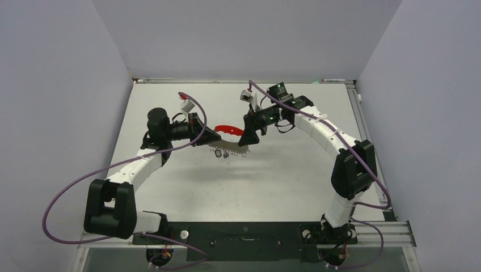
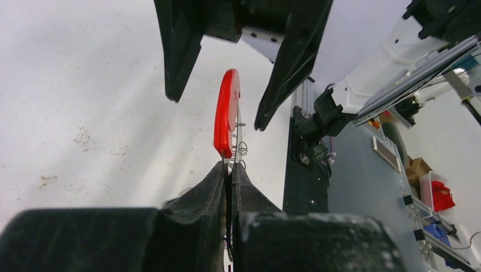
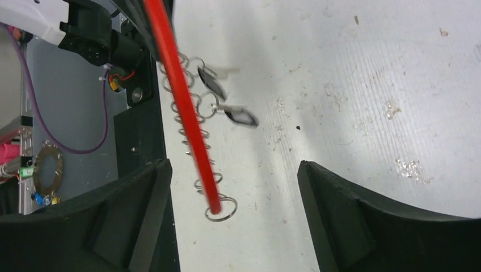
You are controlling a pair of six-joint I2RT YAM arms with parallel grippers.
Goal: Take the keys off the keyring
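Observation:
My left gripper [image 1: 214,136] is shut on one end of the keyring band [image 1: 229,130] and holds it above the table. In the left wrist view its closed fingertips [image 2: 230,168] pinch the band edge-on, and the red part [image 2: 227,110] rises beyond them. Several thin wire rings [image 3: 221,211] hang along the band [image 3: 181,102]. Two tiny keys [image 3: 211,82] [image 3: 241,116] dangle from rings, blurred. My right gripper [image 1: 248,137] is open. In the right wrist view [image 3: 232,167] the band's free end lies between its fingers, nearer the left one, touching neither.
The white table [image 1: 283,170] has scuff marks under the arms. Purple cables [image 1: 68,192] loop from both arms. A black mounting rail [image 1: 244,232] runs along the near edge. Grey walls close in the left, back and right sides.

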